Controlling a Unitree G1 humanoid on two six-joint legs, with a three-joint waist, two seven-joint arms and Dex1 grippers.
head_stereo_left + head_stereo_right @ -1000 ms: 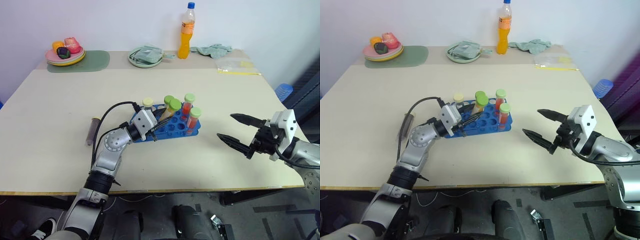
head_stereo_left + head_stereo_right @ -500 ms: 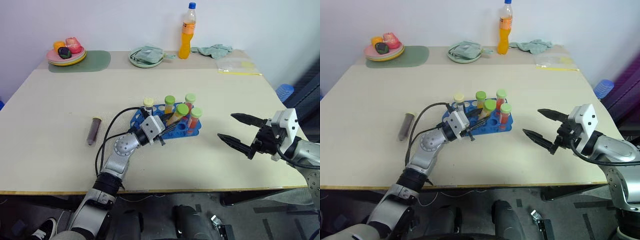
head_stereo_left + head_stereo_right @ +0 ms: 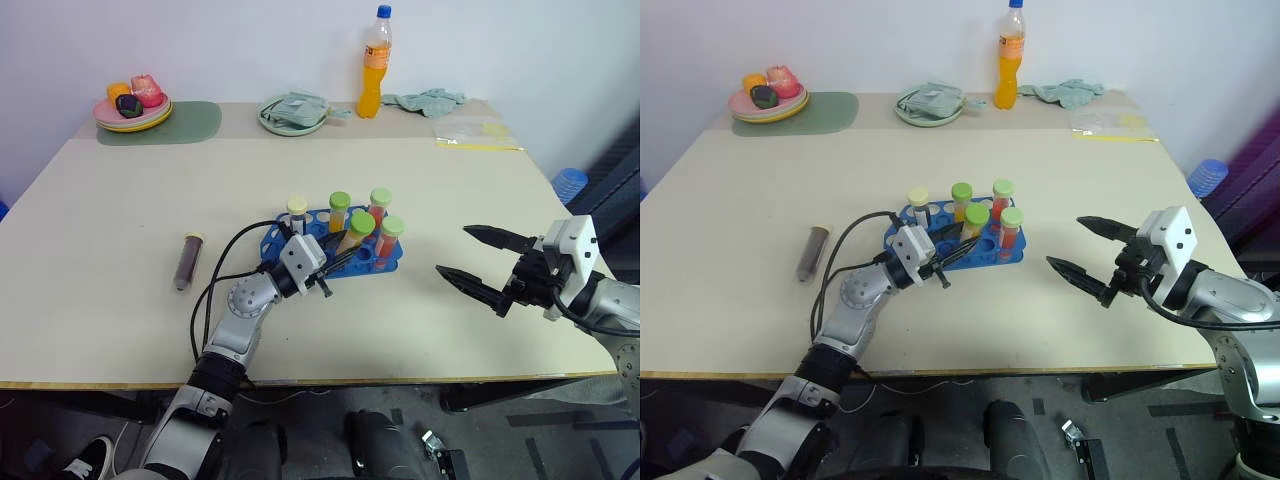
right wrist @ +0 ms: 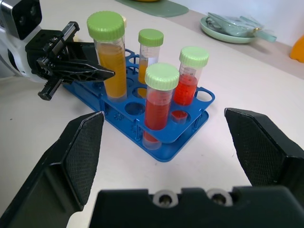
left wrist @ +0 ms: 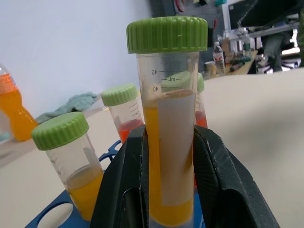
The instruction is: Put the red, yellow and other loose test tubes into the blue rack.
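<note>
The left gripper [image 3: 937,262] is clamped on a yellow test tube [image 4: 112,61] with a green cap, its two black fingers [image 5: 127,190] pressing the tube's sides just below the middle. The tube stands over the near part of the blue rack [image 3: 992,252], its long axis close to upright but leaning a little away from the gripper, and its foot looks to be at or just inside a rack hole; from these views I cannot tell whether it has seated. What the next move turns on, as I judge it, is that axis lining up with the hole straight beneath, so the tube can go down without catching the rim. Three other green-capped tubes and a pale-capped one already stand in the rack. A dark tube [image 3: 187,260] lies flat on the table well to the rack's left, nearer the left arm. The right gripper [image 3: 484,262] hangs spread wide and empty well to the rack's right.
</note>
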